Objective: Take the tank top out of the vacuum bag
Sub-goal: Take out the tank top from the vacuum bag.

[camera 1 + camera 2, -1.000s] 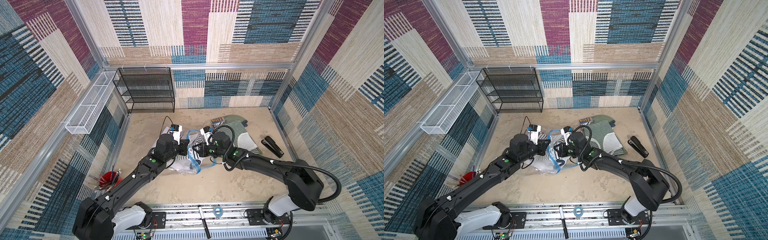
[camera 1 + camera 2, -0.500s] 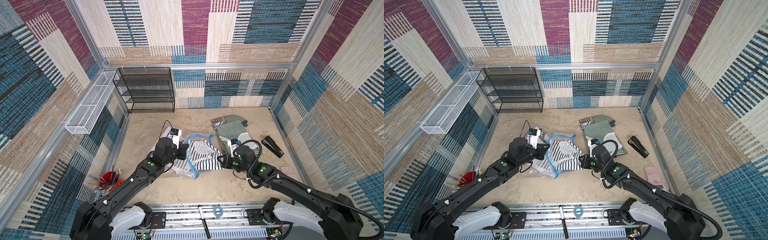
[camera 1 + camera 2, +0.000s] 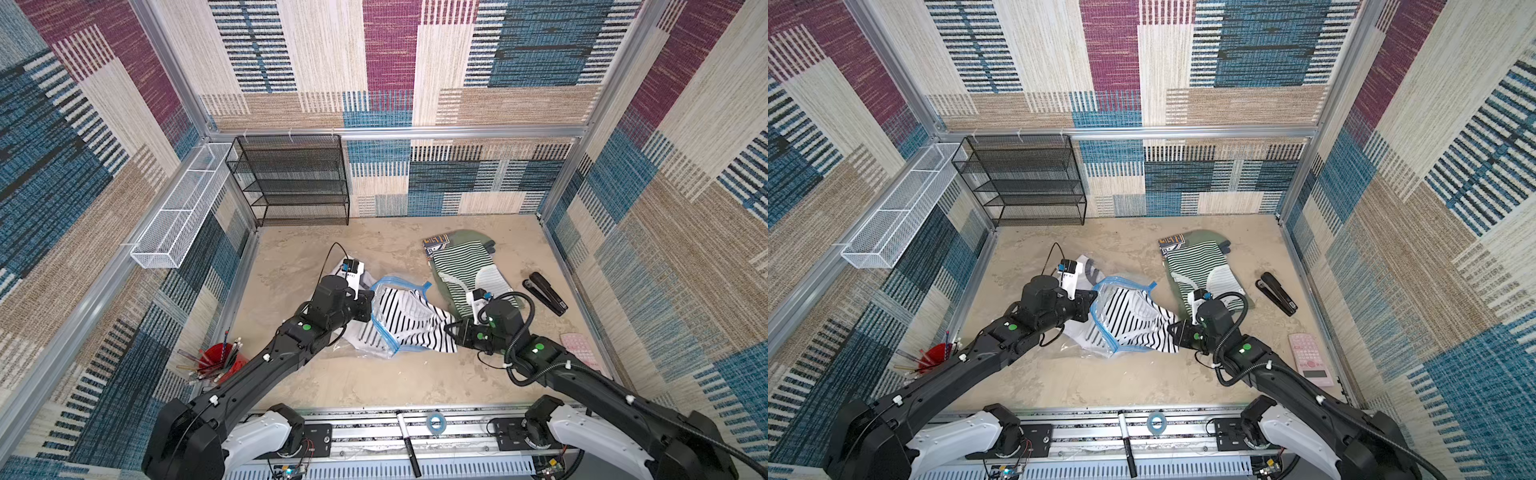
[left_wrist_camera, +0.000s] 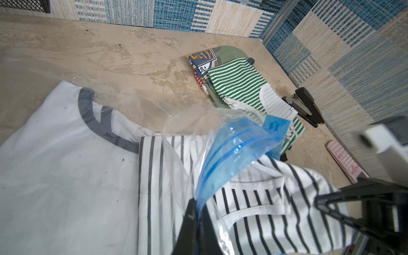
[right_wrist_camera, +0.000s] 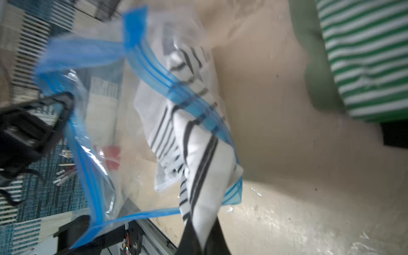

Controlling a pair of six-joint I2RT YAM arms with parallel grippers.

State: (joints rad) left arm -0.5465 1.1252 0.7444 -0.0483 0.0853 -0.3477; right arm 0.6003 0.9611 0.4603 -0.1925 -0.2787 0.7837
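Top view: the right gripper (image 3: 451, 332) has backed away, dragging the striped tank top (image 3: 411, 322) halfway out of the vacuum bag (image 3: 376, 347). Left wrist: left gripper (image 4: 197, 214) stays clamped on the zip strip (image 4: 231, 154). Right wrist: jaws pinch fabric, its far end inside.

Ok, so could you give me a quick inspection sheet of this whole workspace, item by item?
Surface: beige tabletop, stained.
Job's things: vacuum bag open at its mouth; striped tank top partly pulled out; white shirt under the plastic.
Clutter: folded clothes, stapler, calculator, pen cup.
Grippers: left gripper shut on the bag's blue zip strip; right gripper shut on the tank top.
Cables: thin cable looped at the left wrist; thick hose looped at the right wrist.
Surroundings: patterned walls, mesh shelf, wire basket.
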